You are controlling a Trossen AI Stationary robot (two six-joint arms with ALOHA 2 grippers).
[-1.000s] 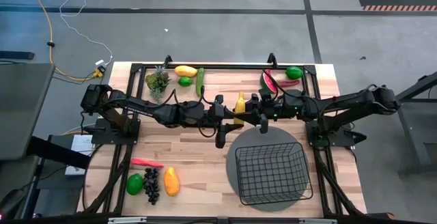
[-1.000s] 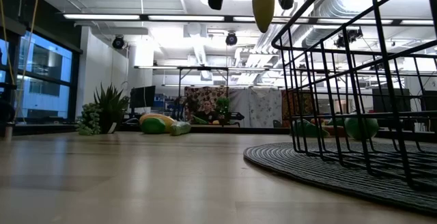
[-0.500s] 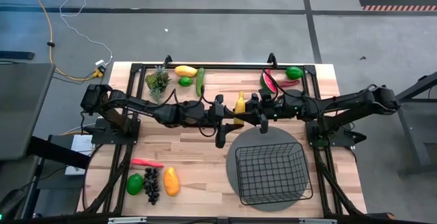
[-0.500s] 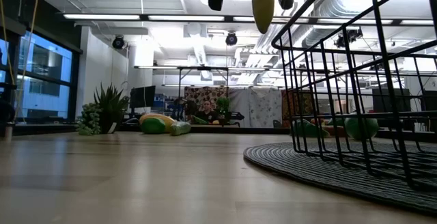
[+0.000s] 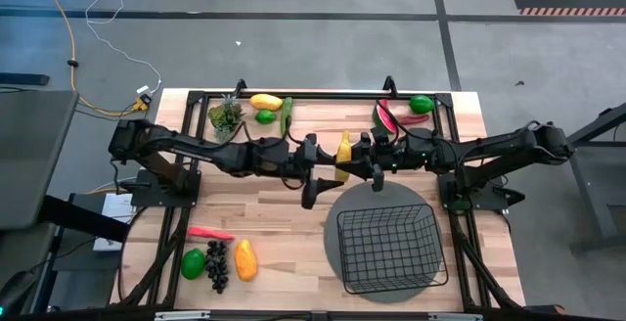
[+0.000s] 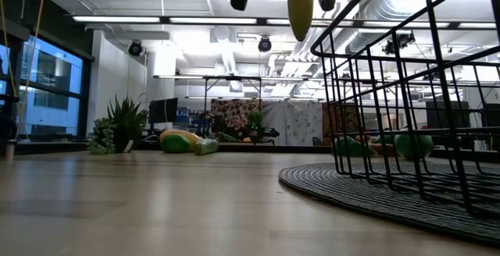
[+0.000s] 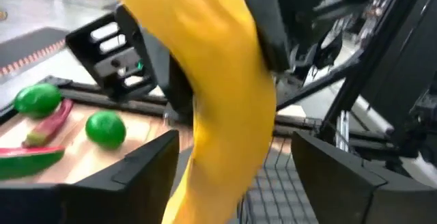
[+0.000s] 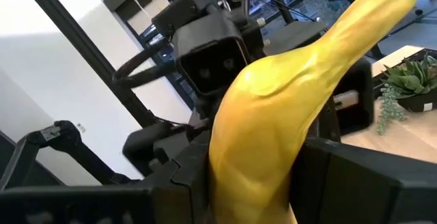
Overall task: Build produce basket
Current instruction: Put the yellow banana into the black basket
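high view: two grippers meeting mid-table over bare wood, banana (image 5: 343, 149) upright between them; right gripper (image 5: 363, 155) clamped on it, left gripper (image 5: 323, 161) just beside, fingers spread clear of the fruit. basket (image 5: 389, 249) near and forward of the right gripper, sitting on a round grey mat (image 5: 335, 248), nothing in it. open wood between left gripper and the near-edge cluster: chili (image 5: 209, 233), lime (image 5: 194, 263), grapes (image 5: 217, 265), mango (image 5: 245, 259). behind both grippers, along the far edge: cucumber (image 5: 287, 115), watermelon slice (image 5: 384, 120), another lime (image 5: 421, 104)

low view: banana (image 6: 300, 5) hanging well above the tabletop, dark fingers either side at the top edge; basket wire wall (image 6: 406, 92) just beside and below, wide clear wood on the other side

left wrist view: own fingers (image 7: 126, 176) wide apart, banana (image 7: 218, 108) between them, gaps either side; basket mesh (image 7: 273, 183) beyond

right wrist view: banana (image 8: 273, 128) gripped between own fingers (image 8: 177, 183), left arm's gripper facing it just beyond
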